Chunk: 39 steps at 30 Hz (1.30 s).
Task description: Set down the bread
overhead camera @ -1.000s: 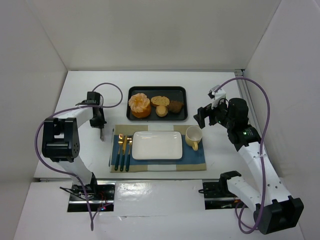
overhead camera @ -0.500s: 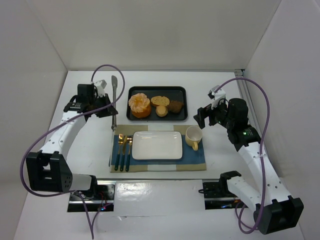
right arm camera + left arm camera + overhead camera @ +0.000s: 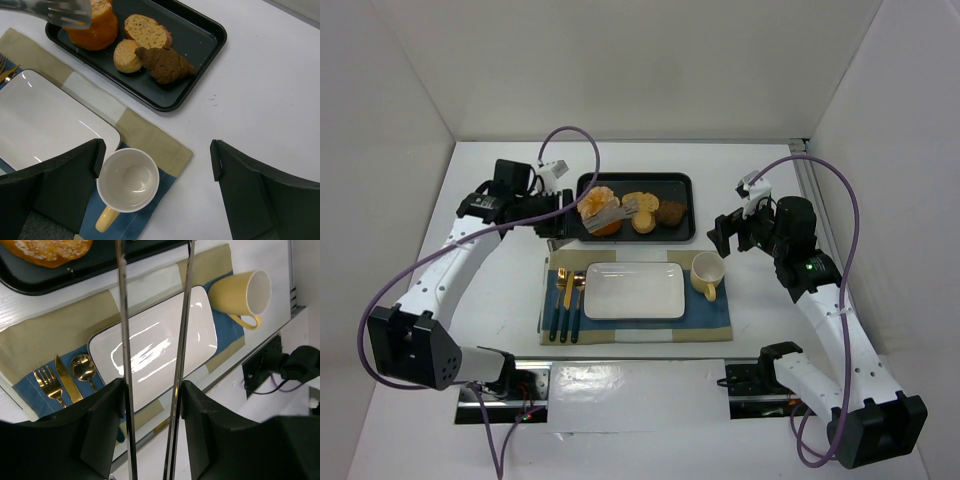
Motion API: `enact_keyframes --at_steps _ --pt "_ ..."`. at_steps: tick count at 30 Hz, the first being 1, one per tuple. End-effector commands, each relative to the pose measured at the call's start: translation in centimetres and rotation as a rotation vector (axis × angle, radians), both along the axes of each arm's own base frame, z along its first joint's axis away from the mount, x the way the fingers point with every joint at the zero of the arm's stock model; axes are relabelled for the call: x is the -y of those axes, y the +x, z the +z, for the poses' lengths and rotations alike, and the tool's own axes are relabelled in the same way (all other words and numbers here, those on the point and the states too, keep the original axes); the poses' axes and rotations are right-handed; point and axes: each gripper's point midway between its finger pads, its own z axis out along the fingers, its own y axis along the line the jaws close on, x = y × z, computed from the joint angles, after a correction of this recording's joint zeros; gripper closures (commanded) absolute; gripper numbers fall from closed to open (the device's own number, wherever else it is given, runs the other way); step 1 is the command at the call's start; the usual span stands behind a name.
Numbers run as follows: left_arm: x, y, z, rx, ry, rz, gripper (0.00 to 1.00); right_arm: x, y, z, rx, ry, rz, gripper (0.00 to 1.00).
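Orange-golden bread (image 3: pixel 599 212): sits at the left end of the black tray (image 3: pixel 682 184), apart from the white plate (image 3: pixel 634 291).
Tray contents: four baked items, namely the bread, two tan round slices (image 3: pixel 640 201) and one dark brown chunk (image 3: pixel 670 212).
Metal tongs (image 3: pixel 123 340): one pair, tips over the bread's top; contact cannot be told.
Left gripper (image 3: pixel 552 214): fingers clamped on the tongs' two arms.
Right gripper (image 3: pixel 731 232): fingers spread wide, holding nothing, above the table (image 3: pixel 760 180) just right of the yellow mug (image 3: pixel 707 270).
Blue-and-tan placemat (image 3: pixel 715 312): carries one plate, one mug, three gold cutlery pieces (image 3: pixel 65 380).
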Motion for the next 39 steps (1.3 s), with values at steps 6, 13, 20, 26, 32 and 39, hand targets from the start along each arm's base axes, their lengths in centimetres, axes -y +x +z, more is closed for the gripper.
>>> enact_keyframes --at_steps 6,13,20,26,32,39 --pt "1.0 -0.7 2.0 0.084 0.116 -0.056 0.37 -0.2 0.0 0.1 0.017 -0.015 0.017 0.01" --pt "0.5 0.3 1.9 0.119 0.171 -0.009 0.39 -0.3 -0.2 -0.1 0.007 -0.013 0.025 0.01" --pt "-0.5 2.2 3.3 0.205 0.255 0.082 0.40 -0.3 -0.2 -0.1 0.007 -0.013 0.025 0.01" --pt "-0.2 3.5 2.5 0.227 0.289 0.101 0.40 -0.4 -0.1 -0.4 0.002 -0.018 0.037 0.01" --pt "0.4 3.7 0.5 0.192 0.327 0.065 0.41 -0.4 -0.1 -0.4 0.002 -0.018 0.037 0.01" --pt "0.8 3.6 -1.9 0.159 0.404 0.048 0.41 -0.4 -0.3 -0.5 -0.007 -0.020 0.037 0.01"
